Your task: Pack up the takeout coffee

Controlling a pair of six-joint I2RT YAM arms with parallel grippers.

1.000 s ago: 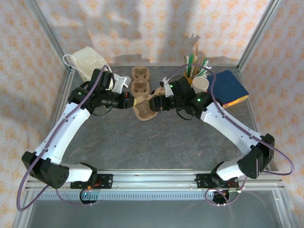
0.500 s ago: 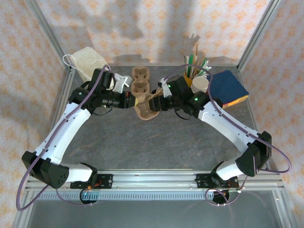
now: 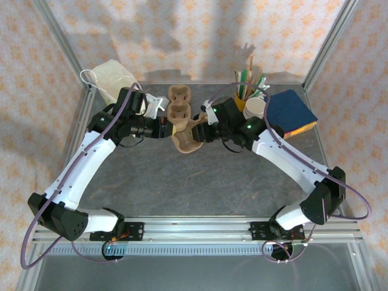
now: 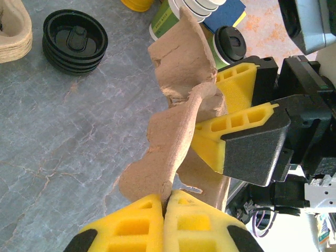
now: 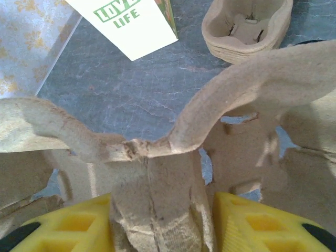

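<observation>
Brown pulp carrier (image 3: 185,138) hangs between both tools above the grey table (image 3: 200,188); a stack of carriers (image 3: 179,100) sits behind it, a yellow cup of sticks (image 3: 245,92) and a blue pad (image 3: 292,111) to the right; the right tool (image 3: 201,130) has edged nearer the carrier than a second ago.

From the left wrist, the left tool (image 4: 164,218) is clamped on the carrier's rim; the takeout coffee (image 4: 231,44) stands on the table beyond, just behind the right tool; black lids (image 4: 75,35) sit stacked well apart.

From the right wrist, yellow fingers (image 5: 73,228) flank the carrier's central rib, gripping or not I cannot tell; a white carton (image 5: 131,21) reads "LOVE LIFE".
</observation>
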